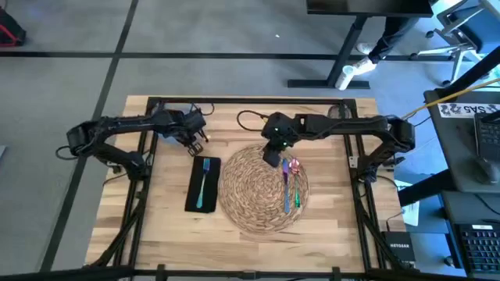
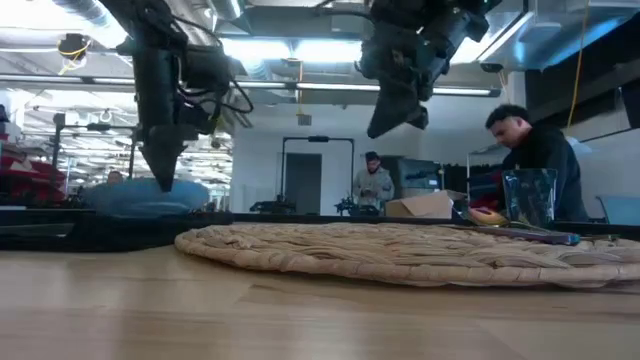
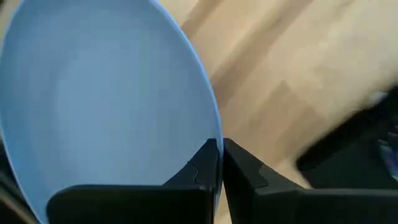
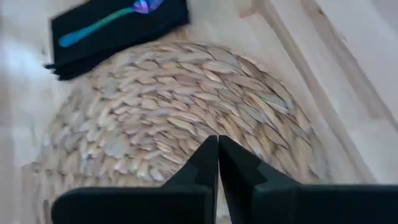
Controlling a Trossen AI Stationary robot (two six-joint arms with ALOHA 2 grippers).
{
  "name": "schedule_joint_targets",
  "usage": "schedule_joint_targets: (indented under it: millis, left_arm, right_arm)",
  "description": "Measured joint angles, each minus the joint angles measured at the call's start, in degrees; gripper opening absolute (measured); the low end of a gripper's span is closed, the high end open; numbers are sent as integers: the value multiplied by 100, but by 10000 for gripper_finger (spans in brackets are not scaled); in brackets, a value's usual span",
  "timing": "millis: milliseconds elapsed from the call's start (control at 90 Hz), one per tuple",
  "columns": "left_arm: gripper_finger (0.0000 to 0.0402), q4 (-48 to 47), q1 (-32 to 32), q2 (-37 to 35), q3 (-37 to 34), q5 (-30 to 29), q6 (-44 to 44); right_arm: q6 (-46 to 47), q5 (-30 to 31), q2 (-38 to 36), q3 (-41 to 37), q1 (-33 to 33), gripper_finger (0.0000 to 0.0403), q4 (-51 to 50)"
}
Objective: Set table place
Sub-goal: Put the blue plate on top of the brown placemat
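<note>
While unseen from above, plate [image 3: 106, 106] pinched by left gripper [image 3: 221, 163], right gripper [image 4: 217, 158] closed, empty.

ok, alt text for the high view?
Round woven placemat lies mid-table with colourful cutlery on its right side; the right end effector hovers at its far edge. A black napkin with a teal fork lies to its left.

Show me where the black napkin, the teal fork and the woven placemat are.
black napkin [image 1: 193, 195]: high view, bare left strip beside the fork.
teal fork [image 1: 205, 184]: high view, middle of its handle.
woven placemat [image 1: 248, 190]: high view, bare weave left of the cutlery.
</note>
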Motion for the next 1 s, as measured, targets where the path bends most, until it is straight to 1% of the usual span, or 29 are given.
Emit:
schedule_joint_targets:
  millis: [78, 156, 300, 367, 478, 633, 733, 800, 1000]
  left_arm:
    - [0, -4, -198, 0, 0, 84, -109]
    - [0, -7, -404, 0, 0, 153, -183]
    - [0, -80, -785, -2, 37, 193, -306]
    - [0, -193, -936, -2, 155, 207, -312]
    - [0, -378, -1108, 0, 484, 214, -252]
    - [0, -356, -1289, -2, 1059, 199, -14]
    - [0, -302, -1379, -2, 1383, 197, 78]
    - [0, -296, -1437, -1, 1564, 193, 139]
    - [0, -309, -1657, 236, 1908, 189, 300]
  right_arm:
    - [-106, 26, -91, -56, -93, 0, -166]
    - [-121, 127, -286, -129, -200, 0, -113]
    - [-127, 888, -742, -167, -357, 0, -186]
    - [-127, 1098, -973, -167, -457, 0, -246]
    - [-121, 1132, -1335, -168, -669, 0, -485]
    - [-90, 1267, -1677, -168, -872, 0, -872]
    - [-67, 1493, -1727, -168, -909, 0, -1143]
    - [-46, 1515, -1739, -176, -919, 0, -1314]
    - [88, 1437, -1767, -614, -919, 0, -1092]
